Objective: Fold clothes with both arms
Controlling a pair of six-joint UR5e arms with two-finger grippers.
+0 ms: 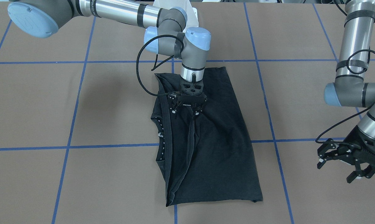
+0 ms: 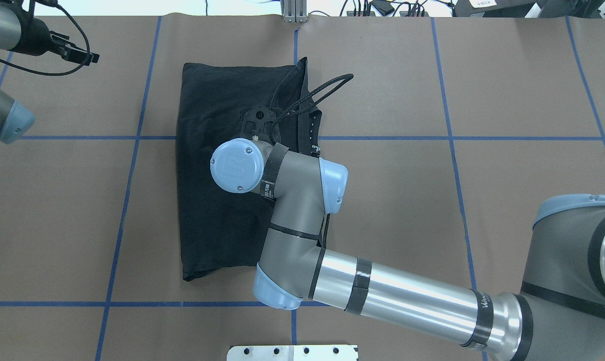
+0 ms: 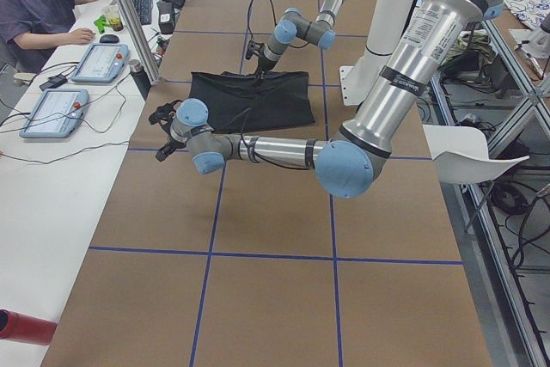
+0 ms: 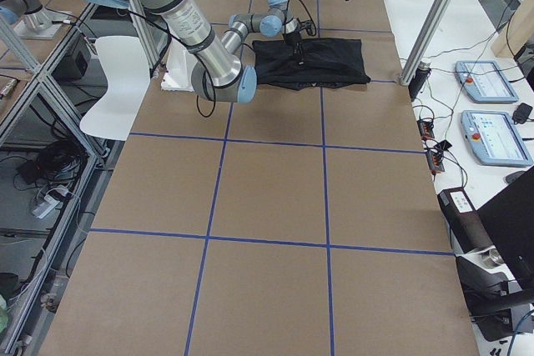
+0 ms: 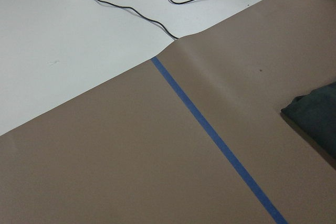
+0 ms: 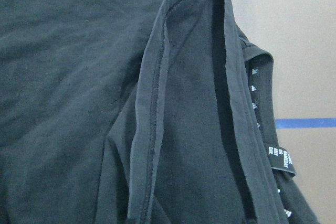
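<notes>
A black T-shirt (image 1: 218, 149) lies folded lengthwise on the brown table, plain side up, with its collar and label (image 6: 278, 158) at one edge. My right gripper (image 1: 193, 114) is tilted down over the shirt near the collar. It is open over a raised ridge of fabric that runs along the hem (image 6: 152, 93). In the overhead view the right wrist covers most of that gripper over the T-shirt (image 2: 207, 210). My left gripper (image 1: 340, 169) hangs open and empty off the shirt's side, above bare table. A corner of the T-shirt (image 5: 315, 116) shows in the left wrist view.
Blue tape lines (image 1: 81, 93) grid the brown table (image 1: 35, 109). The white pedestal base (image 2: 292, 352) sits at the robot's side. A person (image 3: 43, 6) sits at a white desk with control tablets (image 3: 53, 111) beyond the table's far edge.
</notes>
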